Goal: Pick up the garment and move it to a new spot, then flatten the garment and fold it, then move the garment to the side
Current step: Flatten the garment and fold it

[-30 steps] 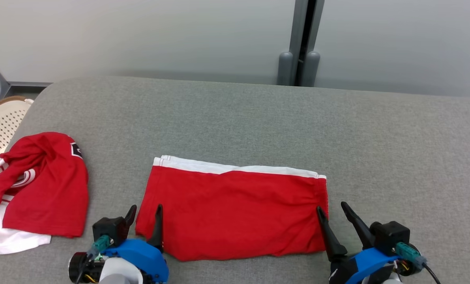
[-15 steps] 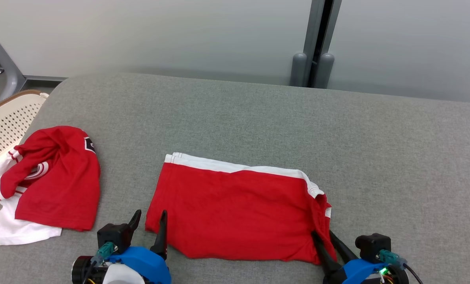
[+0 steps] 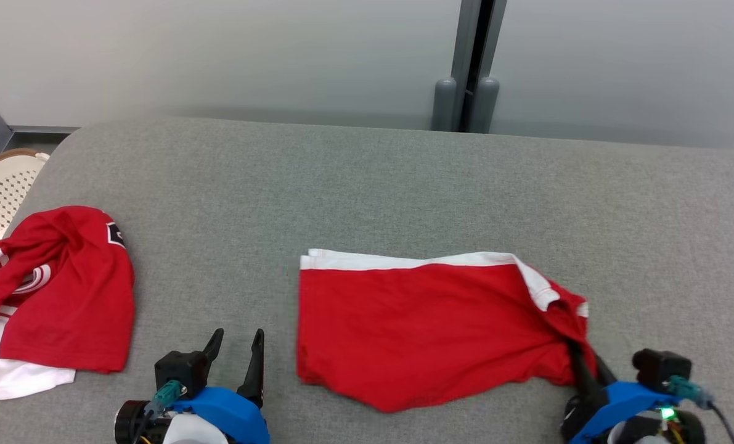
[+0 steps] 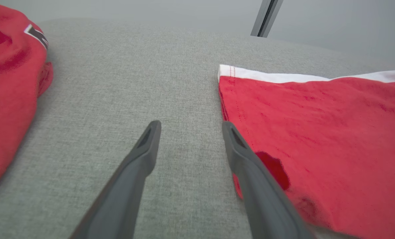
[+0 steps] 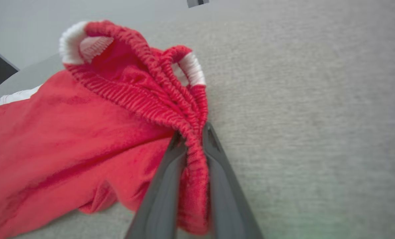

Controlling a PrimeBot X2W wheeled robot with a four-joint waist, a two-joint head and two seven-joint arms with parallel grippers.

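Garment: red shorts with white trim, lying folded on the grey padded surface, right of centre, with the right end bunched. The cloth is judged soft, light and limp; it is likely to drape and drag rather than move as one piece; the ribbed elastic waistband offers the thickest, firmest hold. Right gripper: low at the near right, fingers pointing away from the robot, clamped on the gathered waistband. Left gripper: jaws spread, grasping nothing, just beside the garment's left edge; whether its fingertips touch the surface cannot be told.
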